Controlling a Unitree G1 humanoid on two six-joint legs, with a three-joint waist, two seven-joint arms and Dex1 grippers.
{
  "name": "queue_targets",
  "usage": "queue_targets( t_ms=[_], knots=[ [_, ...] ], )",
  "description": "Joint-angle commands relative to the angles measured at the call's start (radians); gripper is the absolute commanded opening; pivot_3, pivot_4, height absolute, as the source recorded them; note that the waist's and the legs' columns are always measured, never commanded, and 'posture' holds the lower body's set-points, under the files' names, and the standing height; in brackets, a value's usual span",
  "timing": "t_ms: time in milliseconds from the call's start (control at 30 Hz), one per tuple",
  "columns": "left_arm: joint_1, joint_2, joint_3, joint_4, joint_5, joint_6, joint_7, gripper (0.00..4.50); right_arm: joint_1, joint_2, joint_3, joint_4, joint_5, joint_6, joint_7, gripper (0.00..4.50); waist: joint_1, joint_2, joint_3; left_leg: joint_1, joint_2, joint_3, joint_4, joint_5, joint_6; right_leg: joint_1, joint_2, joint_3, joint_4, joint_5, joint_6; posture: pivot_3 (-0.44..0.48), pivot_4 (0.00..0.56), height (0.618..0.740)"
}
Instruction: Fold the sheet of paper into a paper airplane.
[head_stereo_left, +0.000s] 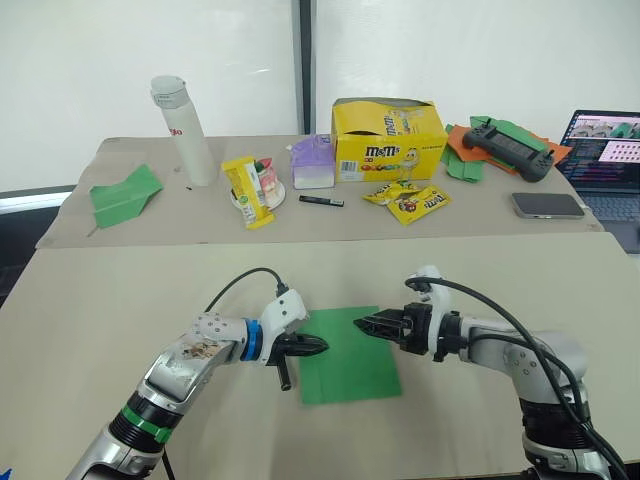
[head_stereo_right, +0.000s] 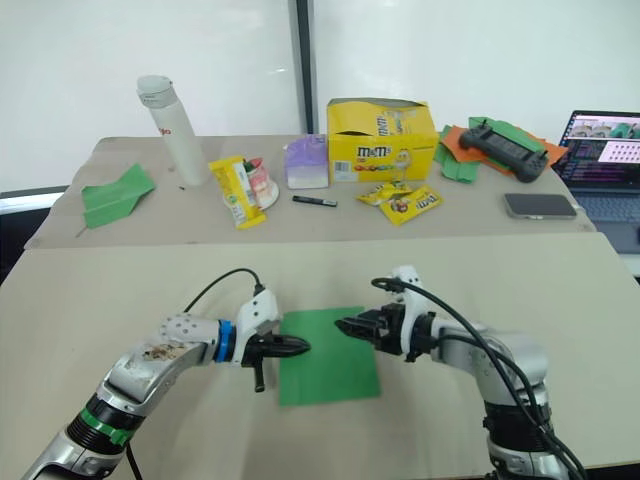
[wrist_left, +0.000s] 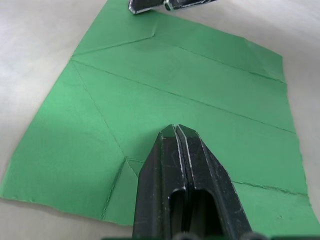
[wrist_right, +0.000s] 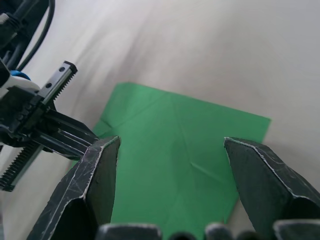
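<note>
The sheet of paper lies flat and unfolded on the near beige surface, a thin matte rectangle of bright green with faint crease lines running across it (a long centre crease and slanting ones near the corners show best in the left wrist view). The left end effector reaches in from the sheet's left edge, its two black fingers pressed together into one narrow wedge with nothing between them, the tip just over the paper's margin. The right end effector comes in from the other side near the sheet's far right corner; its ribbed black fingers stand wide apart in the right wrist view, holding nothing. The two tips face each other across the green, apart. On the far surface sit a tall white bottle, a yellow cardboard candy box with its lid flaps up, glossy yellow candy packets, a folded green paper dart, a black gamepad on crumpled green and orange papers, a phone and a laptop.
</note>
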Motion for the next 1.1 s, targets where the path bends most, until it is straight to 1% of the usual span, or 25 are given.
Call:
queue_targets(
  t_ms=[33,100,167,267,333,433,500,600,700,800,1067,1100],
  knots=[
    [0.029,0.015,-0.031,0.04,0.019,0.033,0.016,0.0,-0.022,-0.021,0.0,-0.015,0.01,-0.003,0.005,3.65,0.0,0.0,0.0,0.0,0.0,0.0,0.0,0.0,0.0,0.0,0.0,0.0,0.0,0.0,0.0,0.0,0.15,0.74],
    [0.028,0.015,-0.031,0.042,0.02,0.029,0.017,0.0,-0.025,-0.056,0.004,-0.018,-0.016,-0.028,0.004,3.65,0.001,0.0,0.0,0.0,0.0,0.0,0.0,0.0,0.0,0.0,0.0,0.0,0.0,0.0,0.0,0.0,0.15,0.74],
    [0.03,0.004,-0.02,0.045,0.013,0.007,0.018,0.0,-0.028,-0.09,0.008,-0.036,-0.071,-0.074,-0.031,3.65,0.002,0.0,0.0,0.0,0.0,0.0,0.0,0.0,0.0,0.0,0.0,0.0,0.0,0.0,0.0,0.0,0.15,0.74],
    [0.036,-0.009,0.001,0.034,-0.013,-0.03,-0.002,0.0,-0.024,-0.153,0.061,-0.1,-0.142,-0.086,-0.073,3.65,0.002,0.0,0.0,-0.001,0.0,0.001,0.0,0.0,0.0,-0.001,-0.001,0.0,0.0,0.0,0.0,0.0,0.15,0.74],
    [0.044,-0.016,0.036,0.014,-0.053,-0.059,-0.024,0.0,-0.041,-0.132,0.022,-0.138,-0.084,0.033,-0.099,3.65,0.002,0.0,0.0,-0.002,0.0,0.0,0.0,0.0,0.0,-0.001,-0.001,0.0,0.0,0.0,0.0,0.0,0.15,0.74],
    [0.057,-0.02,0.09,-0.009,-0.1,-0.091,-0.036,0.0,-0.104,-0.089,-0.032,-0.157,-0.033,0.291,-0.13,3.65,-0.002,0.0,0.0,-0.004,0.0,0.0,0.0,0.0,0.0,-0.003,-0.001,0.0,0.0,0.0,0.0,0.0,0.15,0.74],
    [0.069,-0.012,0.11,-0.02,-0.116,-0.1,-0.039,0.0,-0.13,-0.074,-0.051,-0.136,0.004,0.357,-0.149,3.65,0.002,0.0,0.0,-0.004,0.0,0.0,0.0,0.0,0.0,-0.004,-0.001,0.0,0.0,0.001,-0.001,0.0,0.15,0.74],
    [0.09,0.003,0.118,-0.036,-0.122,-0.112,-0.044,0.0,-0.146,-0.084,-0.059,-0.058,0.113,0.363,-0.195,3.65,0.007,0.0,0.0,-0.004,0.0,0.0,0.0,0.0,0.0,-0.004,-0.001,0.0,-0.001,0.001,-0.001,0.0,0.15,0.74],
    [0.1,-0.008,0.103,-0.048,-0.123,-0.097,-0.025,0.0,-0.149,-0.107,-0.042,-0.01,0.196,0.363,-0.262,3.65,0.007,0.0,0.001,-0.005,-0.001,0.0,0.0,0.0,0.0,-0.003,-0.002,0.0,-0.002,0.001,-0.001,0.0,0.15,0.74],
    [0.132,-0.001,0.041,-0.026,-0.06,-0.095,0.008,0.0,-0.153,-0.1,-0.044,0.026,0.248,0.363,-0.32,3.65,0.004,0.0,0.0,-0.004,-0.001,0.001,0.0,0.0,0.001,-0.002,-0.002,0.0,-0.002,0.001,-0.001,0.0,0.15,0.74],
    [0.135,-0.001,0.025,-0.002,-0.04,-0.089,0.04,0.0,-0.188,-0.083,-0.073,0.129,0.345,0.363,-0.44,3.65,0.003,0.0,0.0,0.0,0.0,0.001,0.0,0.0,0.001,0.002,-0.002,0.0,-0.003,0.001,-0.001,0.0,0.15,0.74],
    [0.135,-0.003,0.024,-0.001,-0.04,-0.09,0.041,0.0,-0.196,-0.067,-0.074,0.148,0.354,0.363,-0.449,3.65,0.003,0.0,0.0,0.001,0.0,0.001,0.0,0.0,0.001,0.003,-0.002,0.0,-0.003,0.001,-0.001,0.0,0.15,0.74]
  ],
)
